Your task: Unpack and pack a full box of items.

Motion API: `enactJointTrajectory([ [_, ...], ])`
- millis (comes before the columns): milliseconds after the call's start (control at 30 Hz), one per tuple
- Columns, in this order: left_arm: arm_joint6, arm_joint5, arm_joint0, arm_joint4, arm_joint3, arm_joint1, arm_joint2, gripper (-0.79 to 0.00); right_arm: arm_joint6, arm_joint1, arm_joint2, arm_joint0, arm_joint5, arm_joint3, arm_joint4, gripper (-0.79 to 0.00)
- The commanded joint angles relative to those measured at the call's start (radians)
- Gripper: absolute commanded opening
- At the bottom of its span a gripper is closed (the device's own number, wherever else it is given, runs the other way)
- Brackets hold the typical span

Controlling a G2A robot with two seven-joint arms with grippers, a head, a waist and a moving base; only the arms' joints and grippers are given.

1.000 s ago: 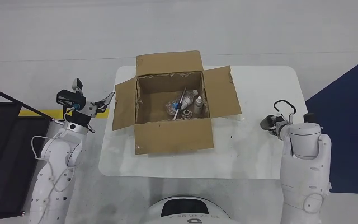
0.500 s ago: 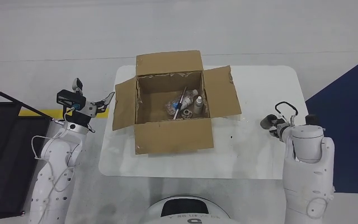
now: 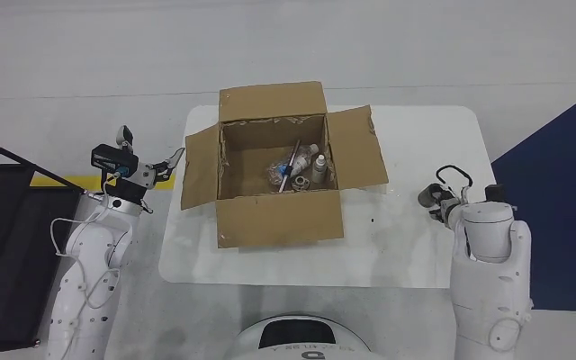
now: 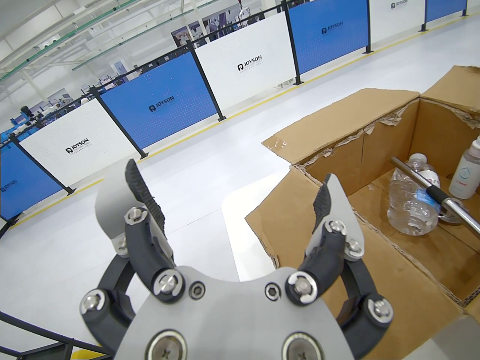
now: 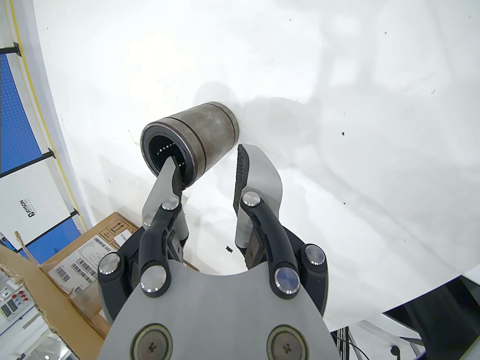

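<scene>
One grey steel sleeve [image 5: 204,129] lay on white bench [image 5: 337,76]; right fingers [image 5: 258,174] spread, one tip in bore; left fingers [image 4: 144,196] spread, empty.

Dark logo lettering repeats on white and blue barrier panels [image 4: 258,57]. The small white bottle [image 4: 467,174] in the box [image 4: 337,159] bears seemingly red print. Barcode stickers and arrow marks cover the open carton on the table [image 5: 300,57].

Metal sleeve [image 5: 195,134], perhaps against parted jaws
</scene>
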State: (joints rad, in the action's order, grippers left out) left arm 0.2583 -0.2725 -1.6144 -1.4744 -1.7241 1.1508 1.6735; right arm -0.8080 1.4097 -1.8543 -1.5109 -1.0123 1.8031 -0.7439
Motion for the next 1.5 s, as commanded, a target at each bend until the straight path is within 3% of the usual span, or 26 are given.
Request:
enactJointTrajectory([
  [0, 0.0, 0.0, 0.0, 0.0, 0.0, 0.0, 0.0, 0.0, 0.0, 0.001, -0.005, 0.005, 0.0, 0.005, 0.002, -0.536],
  [133, 0.0, 0.0, 0.0, 0.0, 0.0, 0.0, 0.0, 0.0, 0.0, 0.004, -0.014, 0.005, 0.0, 0.008, 0.008, -0.514],
  [567, 0.0, 0.0, 0.0, 0.0, 0.0, 0.0, 0.0, 0.0, 0.0, -0.006, 0.014, 0.12, 0.0, -0.157, -0.016, -0.557],
  [633, 0.0, 0.0, 0.0, 0.0, 0.0, 0.0, 0.0, 0.0, 0.0, -0.008, 0.015, 0.129, 0.0, -0.169, -0.017, -0.61],
  [700, 0.0, 0.0, 0.0, 0.0, 0.0, 0.0, 0.0, 0.0, 0.0, -0.01, 0.013, 0.127, 0.0, -0.164, -0.015, -0.785],
  [733, 0.0, 0.0, 0.0, 0.0, 0.0, 0.0, 0.0, 0.0, 0.0, -0.011, 0.012, 0.121, 0.0, -0.157, -0.011, -0.785],
  [1067, 0.0, 0.0, 0.0, 0.0, 0.0, 0.0, 0.0, 0.0, 0.0, -0.009, 0.009, 0.006, 0.0, 0.068, 0.01, -0.785],
  [1300, 0.0, 0.0, 0.0, 0.0, 0.0, 0.0, 0.0, 0.0, 0.003, 0.012, 0.005, -0.038, 0.006, 0.421, 0.207, -0.785],
  [1467, 0.0, 0.0, 0.0, 0.0, 0.0, 0.0, 0.0, 0.0, 0.051, 0.031, 0.075, -0.056, 0.214, 0.502, 0.451, -0.785],
])
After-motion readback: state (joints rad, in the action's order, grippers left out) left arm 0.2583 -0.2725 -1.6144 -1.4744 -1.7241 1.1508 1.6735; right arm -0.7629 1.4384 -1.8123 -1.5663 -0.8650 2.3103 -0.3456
